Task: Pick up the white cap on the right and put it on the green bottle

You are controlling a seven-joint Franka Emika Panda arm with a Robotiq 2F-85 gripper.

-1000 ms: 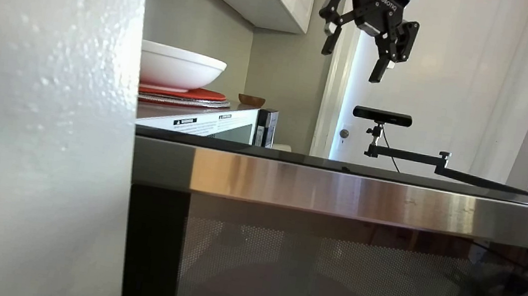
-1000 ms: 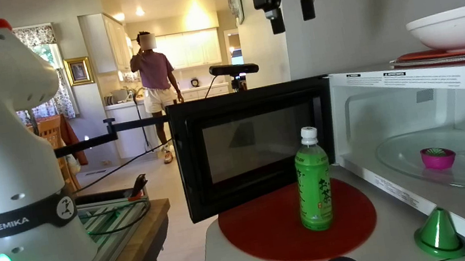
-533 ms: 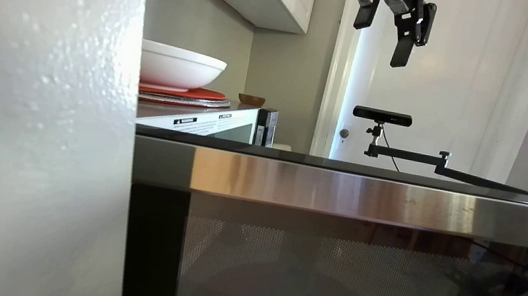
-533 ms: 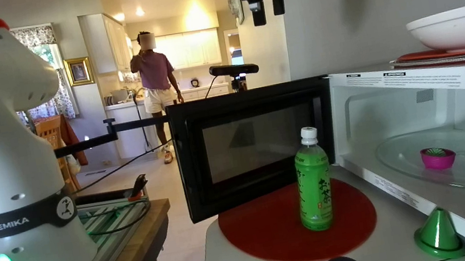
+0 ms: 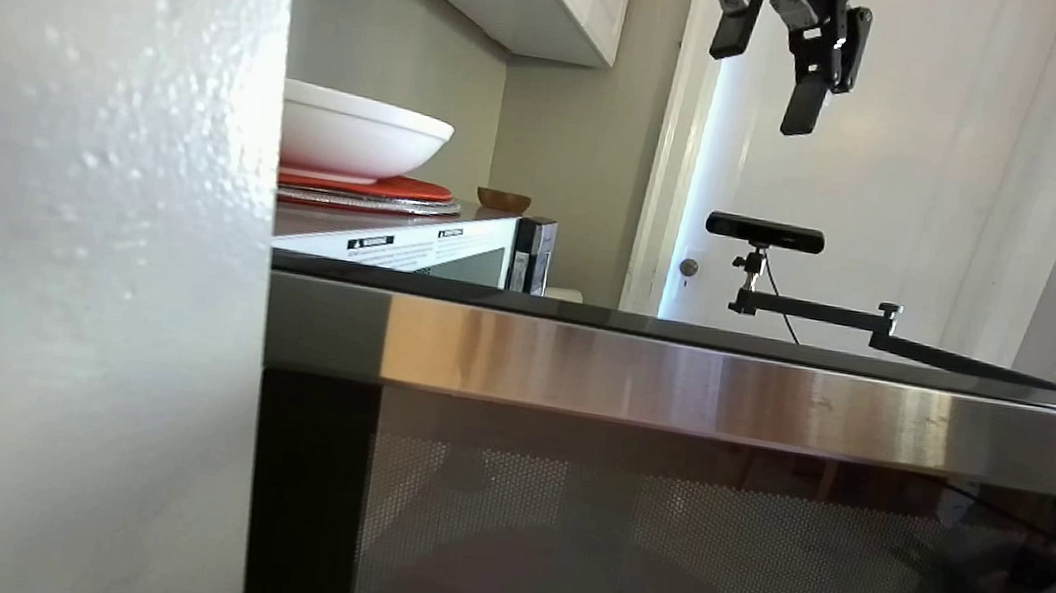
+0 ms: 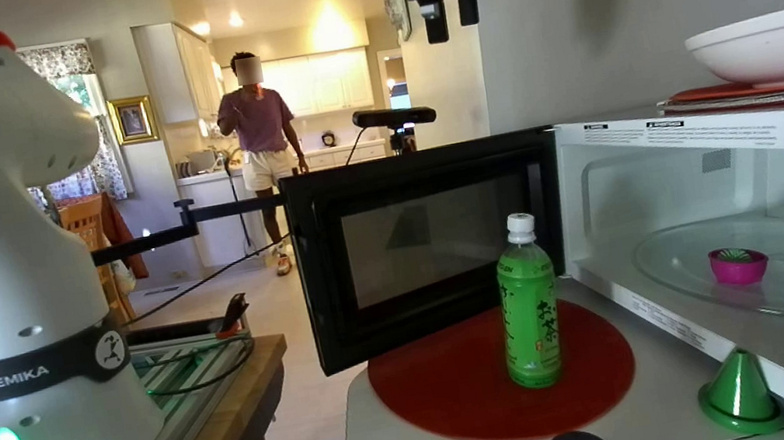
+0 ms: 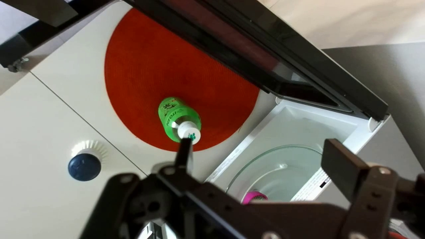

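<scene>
The green bottle (image 6: 529,316) stands upright on a round red mat (image 6: 438,409). A white cap (image 6: 521,228) sits on its neck. In the wrist view the bottle (image 7: 172,114) and its white cap (image 7: 190,132) show from above, partly behind a fingertip. No separate loose white cap shows in the frames. My gripper is open and empty, high above the counter. It shows at the top of both exterior views (image 5: 763,89) (image 6: 454,27), and its fingers (image 7: 257,146) are wide apart in the wrist view. In an exterior view the microwave door hides the bottle.
An open microwave (image 6: 702,139) holds a pink cup (image 6: 739,267) on its glass turntable (image 6: 649,254). Its black door (image 6: 435,244) stands open behind the bottle. A green cone (image 6: 740,393) and a dark blue-topped brush (image 7: 84,166) are on the counter. A white bowl (image 5: 361,137) sits on the microwave.
Over the first half second my gripper rose and shifted, rightward in an exterior view and leftward in an exterior view. Since then it is almost still. The bottle and cap have not moved.
</scene>
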